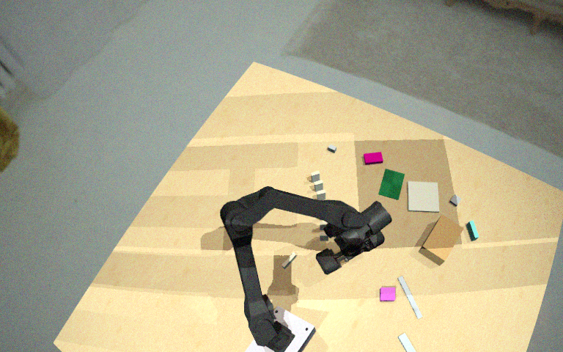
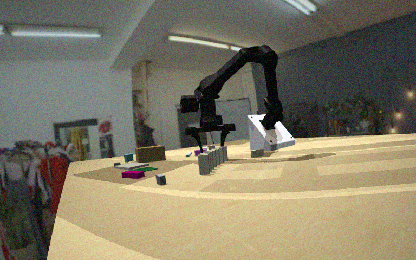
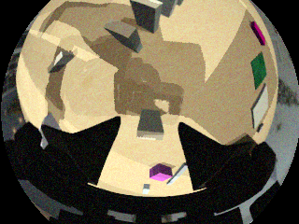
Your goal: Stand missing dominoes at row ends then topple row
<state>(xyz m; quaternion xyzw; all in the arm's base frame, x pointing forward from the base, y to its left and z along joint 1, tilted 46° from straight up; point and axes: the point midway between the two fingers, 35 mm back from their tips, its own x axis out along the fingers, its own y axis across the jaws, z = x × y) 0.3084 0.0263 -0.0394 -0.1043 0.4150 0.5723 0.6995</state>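
Landmark: the row of standing dominoes (image 1: 318, 186) (image 2: 209, 160) (image 3: 147, 15), upright, spaced one after another, partly hidden by the arm in the top view.

Tool: one black gripper (image 1: 347, 255) (image 2: 212, 148) (image 3: 149, 122), fingers spread, pointing down, off the near end of the row, the end toward the robot's base. Nothing pinched.

Task piece, first: a grey domino (image 1: 347, 259) (image 2: 211, 147) (image 3: 150, 131), off the near end of the row, to its right in the top view. In the wrist view it appears centred between the two fingertips, with a gap showing at either side. Whether it stands or lies cannot be told.

Task piece, second: a loose domino (image 1: 289, 259) (image 2: 257, 153) (image 3: 61, 61), down on the table, below and left of the row's near end in the top view; well apart from the gripper.

Other items, placed from the row as the top view shows it:
- Small grey block (image 1: 331, 148) (image 2: 160, 179), past the far end.
- Magenta block (image 1: 373, 158) (image 2: 132, 174) (image 3: 258, 33), right of the far end.
- Green sheet (image 1: 391, 183) (image 3: 258, 70), right.
- Pale square plate (image 1: 423, 196) (image 2: 131, 166) (image 3: 260, 106), farther right.
- Brown box (image 1: 442, 237) (image 2: 150, 154), well to the right.
- Pink block (image 1: 387, 293) (image 3: 161, 172), lower right.
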